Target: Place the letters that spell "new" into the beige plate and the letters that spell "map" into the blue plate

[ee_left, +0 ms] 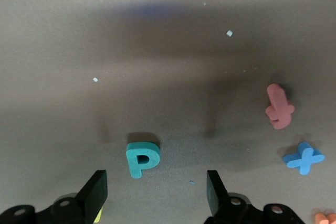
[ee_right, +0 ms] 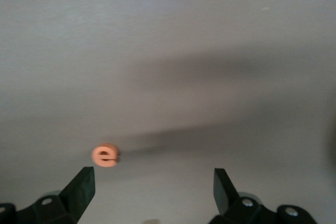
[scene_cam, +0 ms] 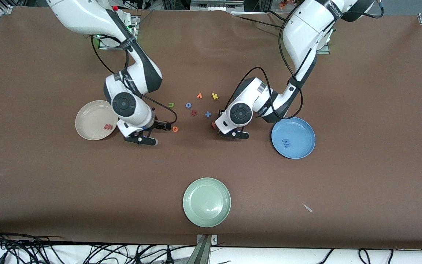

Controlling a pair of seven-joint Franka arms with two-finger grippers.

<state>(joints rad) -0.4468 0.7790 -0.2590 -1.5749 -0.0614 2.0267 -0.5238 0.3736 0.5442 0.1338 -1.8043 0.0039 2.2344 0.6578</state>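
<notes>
The beige plate (scene_cam: pixel 86 121) holds the pinkish-red w (scene_cam: pixel 108 127). The blue plate (scene_cam: pixel 299 128) holds the blue m (scene_cam: pixel 286 143). My right gripper (scene_cam: pixel 167 126) (ee_right: pixel 152 192) is open, low over the table beside the beige plate, with the orange e (scene_cam: pixel 174 128) (ee_right: pixel 106 156) just ahead of one fingertip. My left gripper (scene_cam: pixel 219 126) (ee_left: pixel 156 192) is open, low beside the blue plate, with the teal p (ee_left: pixel 142 158) lying flat just ahead of its gap. The green n (scene_cam: pixel 171 105) lies farther from the camera than the e. A yellow sliver (ee_left: pixel 98 214) shows by one finger.
Between the arms lie a blue o (scene_cam: pixel 188 105), an orange v (scene_cam: pixel 199 96), a yellow k (scene_cam: pixel 215 96), a dark red f (scene_cam: pixel 193 113) (ee_left: pixel 278 108) and a blue cross (scene_cam: pixel 207 114) (ee_left: pixel 303 157). A pale green plate (scene_cam: pixel 206 216) sits near the table's front edge.
</notes>
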